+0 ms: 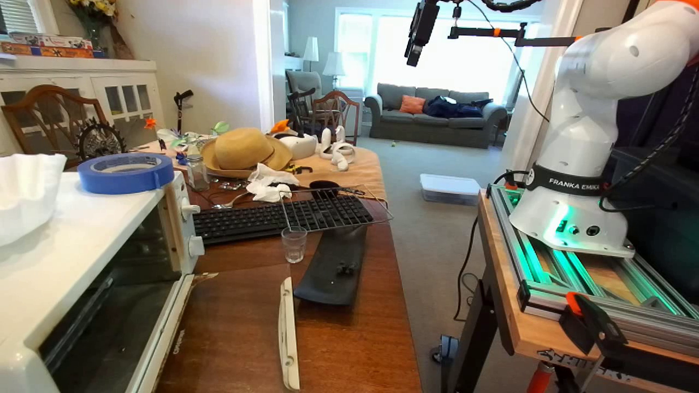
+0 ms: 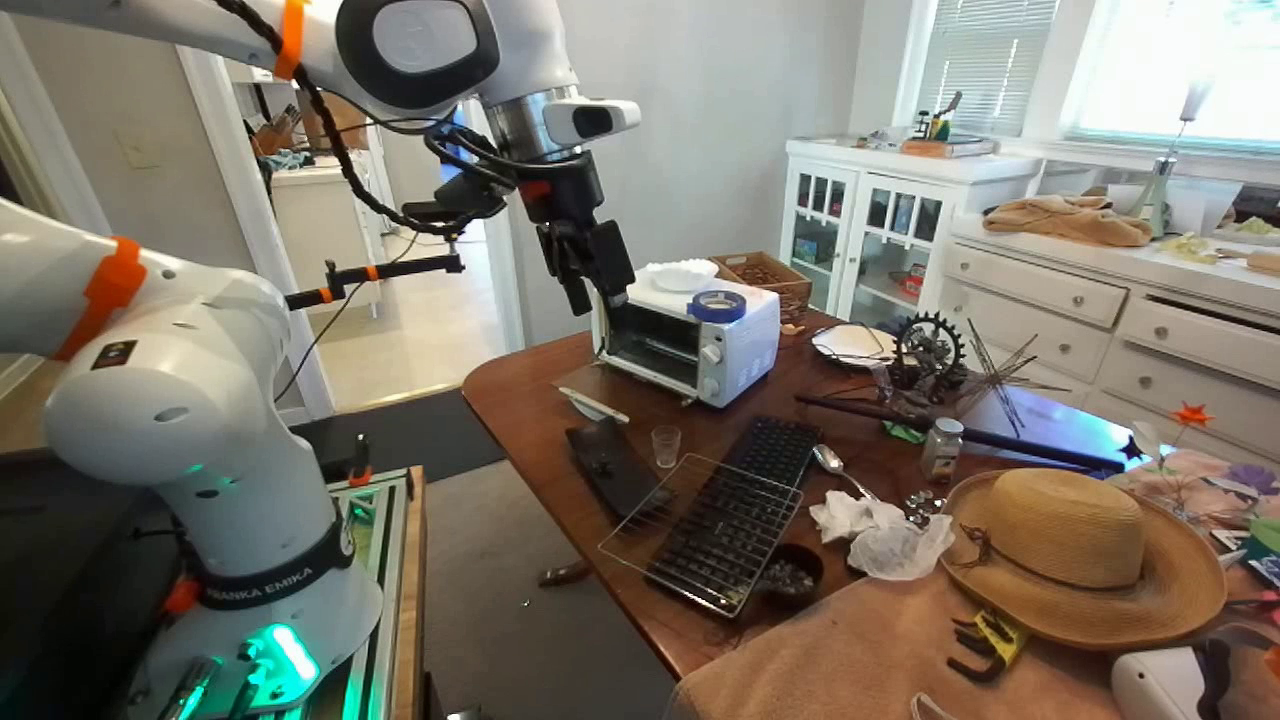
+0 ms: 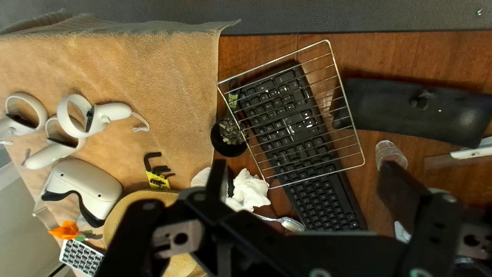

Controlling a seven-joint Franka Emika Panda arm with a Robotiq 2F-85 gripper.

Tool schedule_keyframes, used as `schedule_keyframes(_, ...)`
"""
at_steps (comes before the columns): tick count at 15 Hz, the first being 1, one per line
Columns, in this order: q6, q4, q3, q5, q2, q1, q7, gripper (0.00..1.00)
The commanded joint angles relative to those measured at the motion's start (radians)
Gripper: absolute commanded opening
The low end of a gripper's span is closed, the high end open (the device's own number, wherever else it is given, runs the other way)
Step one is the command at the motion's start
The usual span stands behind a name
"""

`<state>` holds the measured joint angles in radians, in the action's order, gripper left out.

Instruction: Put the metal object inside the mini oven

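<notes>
Hovering empty, jaws apart, your claw (image 3: 303, 167) has the metal wire rack below it; its bars run roughly jaw-to-jaw, probably calling for a turn.

In an exterior view, the mini oven (image 1: 95, 234) is cut off at left. The dark lump (image 1: 346, 268) on the black curved piece seems too small to be identified.

The arm's band (image 1: 570, 182) reads FRANKA EMIKA, the bench (image 1: 535, 334) HUSKY.
</notes>
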<state>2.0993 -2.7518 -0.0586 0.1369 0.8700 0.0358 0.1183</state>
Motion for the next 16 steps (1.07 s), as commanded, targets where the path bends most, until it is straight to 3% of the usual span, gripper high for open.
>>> schedule_keyframes(1, -0.004, 0.003, 0.008, 0.008, -0.001, 0.01, -0.007, 1.0)
schedule_keyframes(5, -0.004, 0.003, 0.008, 0.008, -0.001, 0.01, -0.007, 1.0)
schedule_keyframes(10, 0.033, 0.003, -0.035, 0.098, -0.064, 0.023, 0.039, 1.0)
schedule_keyframes(16, 0.09, -0.002, -0.076, 0.241, -0.243, 0.039, 0.077, 1.0)
